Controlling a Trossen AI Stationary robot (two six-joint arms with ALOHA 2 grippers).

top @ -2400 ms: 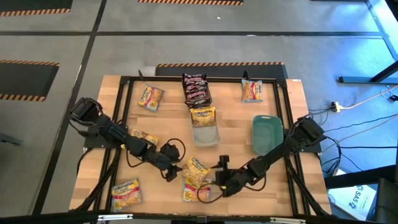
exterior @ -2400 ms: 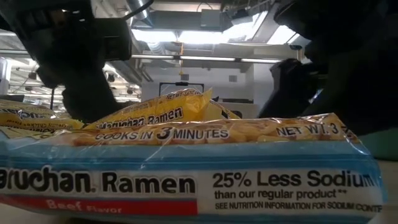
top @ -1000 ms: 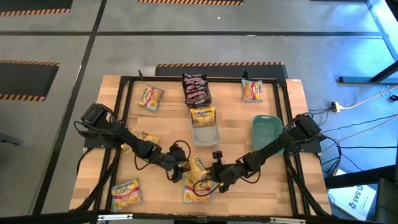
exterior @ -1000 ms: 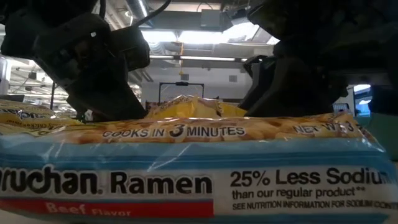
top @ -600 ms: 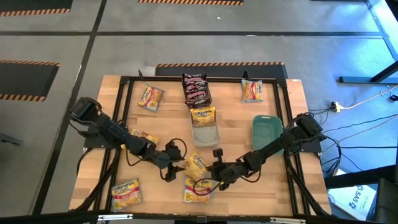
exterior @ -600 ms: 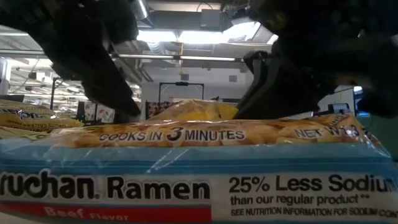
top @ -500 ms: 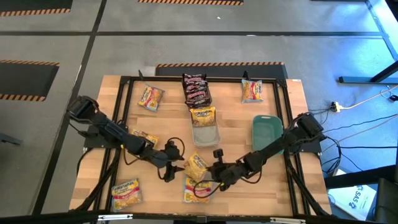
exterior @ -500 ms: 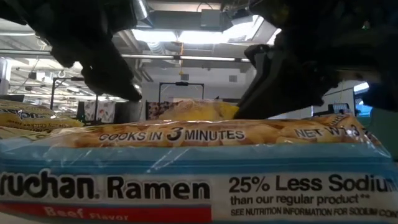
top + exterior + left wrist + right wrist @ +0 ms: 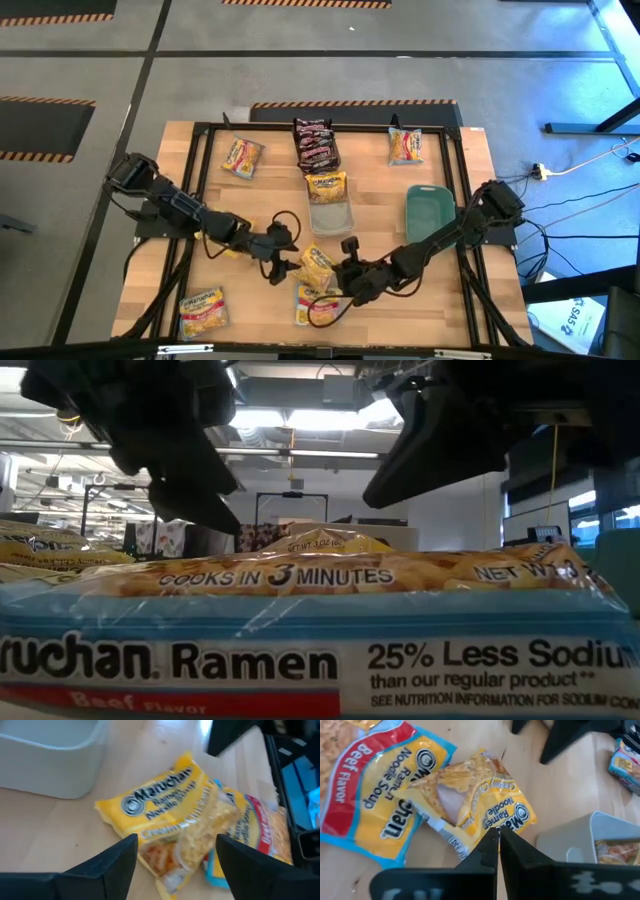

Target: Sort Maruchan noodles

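Your left gripper [image 9: 172, 852] wide open at 9 o'clock of the yellow packet [image 9: 317, 266], your right gripper [image 9: 498, 851] closed, empty, at 3 o'clock.

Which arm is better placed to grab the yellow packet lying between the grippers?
Left. The left gripper is open with the yellow packet right ahead, while the right gripper is shut beside it.

I work in an industrial lab hall: around my wooden table [image 9: 380, 200] lie grey concrete floor, hazard-striped tape [image 9: 350, 103], and overhead strip lights [image 9: 300, 418].
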